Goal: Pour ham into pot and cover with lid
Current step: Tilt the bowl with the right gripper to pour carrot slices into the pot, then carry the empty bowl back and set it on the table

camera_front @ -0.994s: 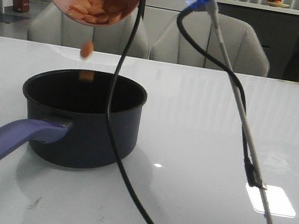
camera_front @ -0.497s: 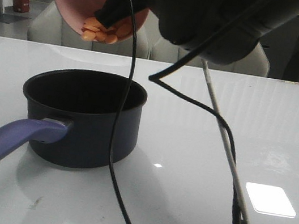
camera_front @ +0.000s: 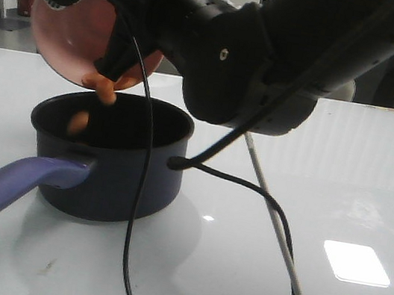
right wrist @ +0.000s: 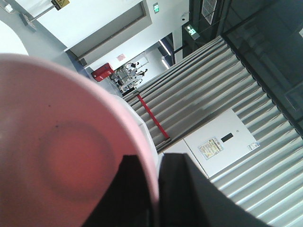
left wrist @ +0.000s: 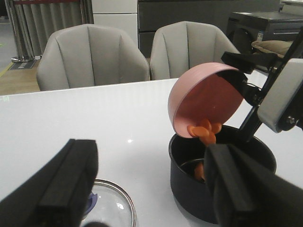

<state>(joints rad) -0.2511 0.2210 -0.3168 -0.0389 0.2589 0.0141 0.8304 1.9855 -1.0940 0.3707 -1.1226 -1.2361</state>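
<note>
My right gripper (right wrist: 154, 161) is shut on the rim of a pink bowl (camera_front: 75, 40), which is tipped steeply over the pot (camera_front: 106, 170). The pot is a dark navy saucepan with a long purple-blue handle (camera_front: 5, 187) pointing toward the front left. Orange-pink ham (camera_front: 104, 89) slides off the bowl's lip. One chunk (camera_front: 78, 121) is in mid-fall inside the pot's mouth. In the left wrist view more ham (left wrist: 204, 130) hangs at the bowl's edge. The glass lid (left wrist: 116, 205) lies flat on the table left of the pot. My left gripper (left wrist: 151, 189) hovers open above the lid.
A white glossy table (camera_front: 294, 156) carries everything. My bulky right arm (camera_front: 273, 54) reaches across above the pot, and its black cables (camera_front: 128, 242) hang in front of the pot. Two grey chairs (left wrist: 94, 56) stand behind the table's far edge.
The bowl has come down and to the left and tipped further. More ham is falling into the pot. The right arm now fills the upper middle of the front view.
</note>
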